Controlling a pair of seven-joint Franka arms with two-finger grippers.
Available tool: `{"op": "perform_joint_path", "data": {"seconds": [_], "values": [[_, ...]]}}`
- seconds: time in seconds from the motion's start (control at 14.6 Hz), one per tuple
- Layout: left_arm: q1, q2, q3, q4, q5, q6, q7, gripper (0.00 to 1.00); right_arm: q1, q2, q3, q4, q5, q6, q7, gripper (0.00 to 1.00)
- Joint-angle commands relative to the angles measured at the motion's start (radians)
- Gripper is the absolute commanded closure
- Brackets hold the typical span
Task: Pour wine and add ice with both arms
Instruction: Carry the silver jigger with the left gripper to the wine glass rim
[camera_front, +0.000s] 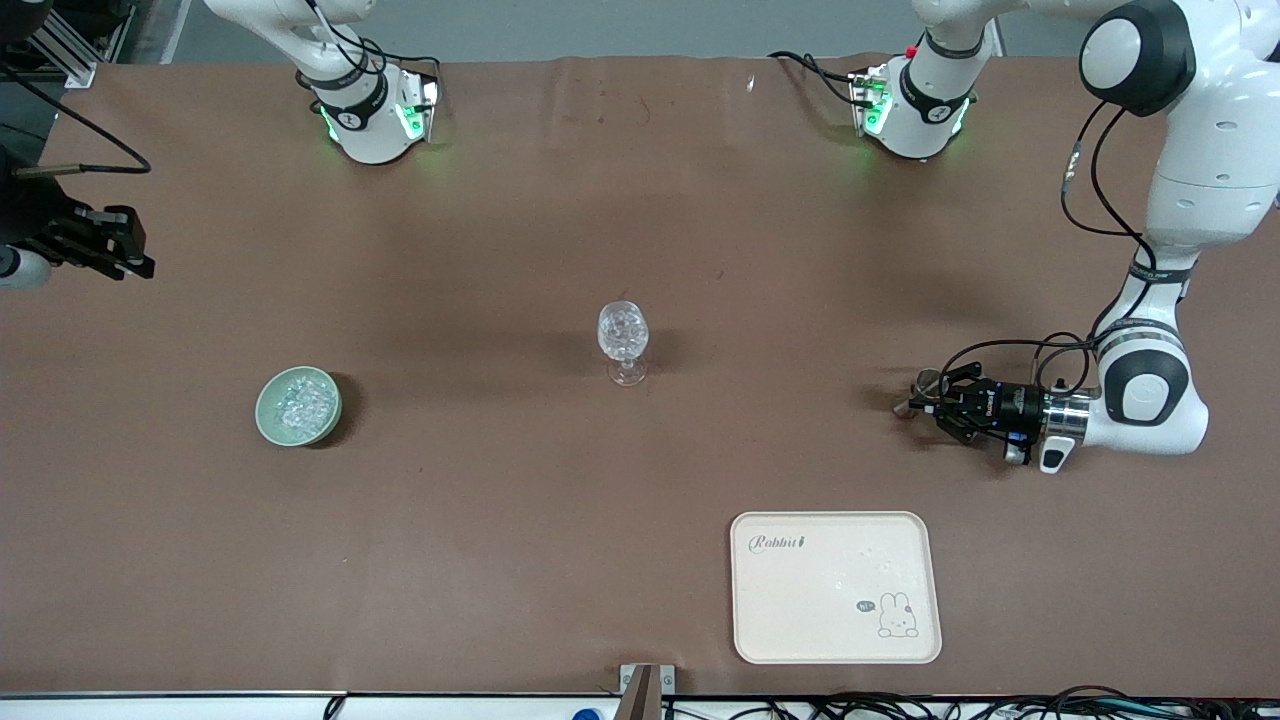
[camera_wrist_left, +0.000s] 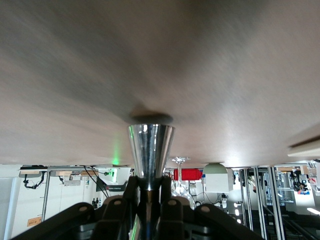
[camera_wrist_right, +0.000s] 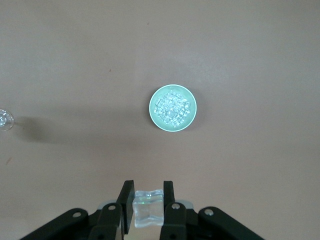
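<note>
A stemmed glass (camera_front: 623, 340) stands mid-table with ice (camera_front: 622, 328) in its bowl. A green bowl (camera_front: 266, 420) of ice chunks (camera_front: 300, 402) sits toward the right arm's end; it also shows in the right wrist view (camera_wrist_right: 172, 108). My right gripper (camera_front: 135, 262) hangs over the table's edge at that end, shut on one clear ice cube (camera_wrist_right: 148, 207). My left gripper (camera_front: 915, 405) lies low over the table toward the left arm's end, shut on a shiny metal cone cup (camera_wrist_left: 150, 150) whose mouth is close to the table.
A cream tray (camera_front: 835, 640) with a rabbit print lies near the front camera, toward the left arm's end. The two arm bases (camera_front: 375, 115) (camera_front: 910, 110) stand along the table's top edge. Brown cloth covers the table.
</note>
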Motion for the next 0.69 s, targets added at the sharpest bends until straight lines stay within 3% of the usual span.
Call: {"op": "perform_joint_path", "data": {"seconds": [0.0,0.62], "values": [[-0.005,-0.018,-0.030,0.012,-0.021,-0.002,-0.041,0.99,-0.002,-0.007,0.001,-0.006,0.014,-0.002,-0.012,0.96],[-0.023,-0.059,-0.154,0.033,-0.065,0.022,-0.210,0.99,-0.003,-0.007,0.001,-0.011,0.017,0.006,-0.012,0.96]]}}
